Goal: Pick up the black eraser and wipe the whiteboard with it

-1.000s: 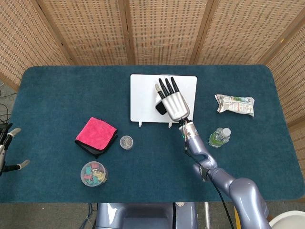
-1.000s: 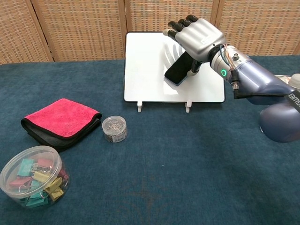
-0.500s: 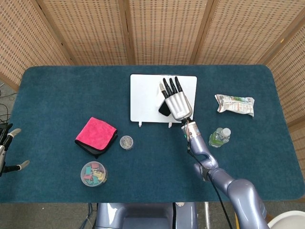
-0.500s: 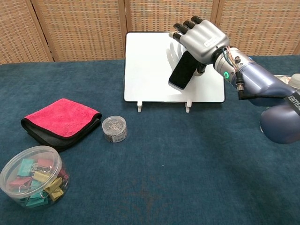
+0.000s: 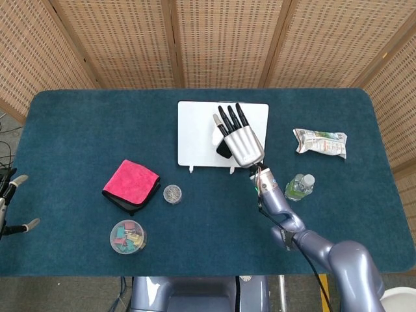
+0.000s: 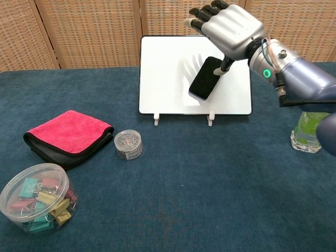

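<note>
Right robot hand (image 6: 228, 25) raised; black eraser (image 6: 205, 78) loosely held over whiteboard (image 6: 168, 79).

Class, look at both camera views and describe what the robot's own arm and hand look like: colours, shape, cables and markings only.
The right hand has a silver metallic back and black fingers. Its wrist shows exposed coloured wires and a green glowing ring light. The right arm is glossy blue-grey with rounded segments and a thin black cable along it. The left hand is barely visible at the frame edge.
</note>
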